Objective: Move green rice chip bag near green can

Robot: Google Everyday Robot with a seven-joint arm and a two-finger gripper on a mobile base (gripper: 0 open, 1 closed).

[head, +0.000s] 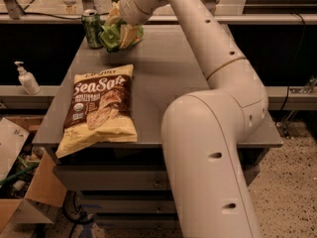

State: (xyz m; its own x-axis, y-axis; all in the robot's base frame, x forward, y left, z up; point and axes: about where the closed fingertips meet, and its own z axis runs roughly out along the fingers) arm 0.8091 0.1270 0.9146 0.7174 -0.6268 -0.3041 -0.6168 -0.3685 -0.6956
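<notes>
Landmark: the green can [92, 28] stands upright near the far left corner of the grey table [178, 78], close to the far edge and the left edge.
Green rice chip bag [109, 36]: just to the right of the can, crumpled. No gap shows between it and the can. I cannot tell whether its bottom rests on the tabletop.
Gripper [119, 29]: just to the right of the can, above and around the green bag, with the jaws pinching the bag's upper part.
Arm [213, 58]: sweeps from the gripper, right of the can, across the far right of the table and down past the front edge.
Sea Salt bag [99, 108]: lies flat, well in front of the can on the left half of the table. Its lower left corner hangs over the front left edge.
Open room: a bare strip of tabletop lies in front of the can, between the green bag and the Sea Salt bag. More bare surface lies to the right of the can, under the arm.
Pump bottle [26, 78]: off the table, left of and lower than the can, on a ledge.
Cardboard box [22, 202]: on the floor, far below and left of the can.
</notes>
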